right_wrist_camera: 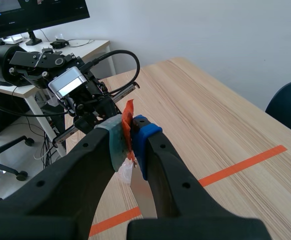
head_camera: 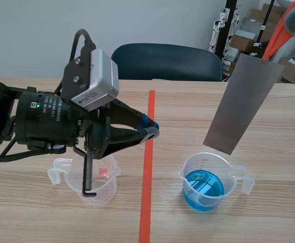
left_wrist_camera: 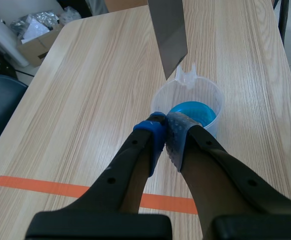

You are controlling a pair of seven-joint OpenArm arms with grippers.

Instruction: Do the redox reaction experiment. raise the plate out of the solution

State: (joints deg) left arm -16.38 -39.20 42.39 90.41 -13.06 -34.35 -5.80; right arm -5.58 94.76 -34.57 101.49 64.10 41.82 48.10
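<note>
I am gripping the plate (head_camera: 244,101) by its orange tab (right_wrist_camera: 129,117) in my right pincer (right_wrist_camera: 131,136), aiming to lift steadily so drips fall into the beaker (head_camera: 189,178).

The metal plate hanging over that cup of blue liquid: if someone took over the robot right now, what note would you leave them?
Right gripper: shut on the orange tab at the top of the metal plate.
Left gripper: shut on nothing, held above the table beside the second beaker.
Plate: tilted in the air, its lower edge above the beaker and clear of the blue solution.
Done: the plate is out of the solution.
Left: probably only to set the plate down; no spot for it shows.
</note>
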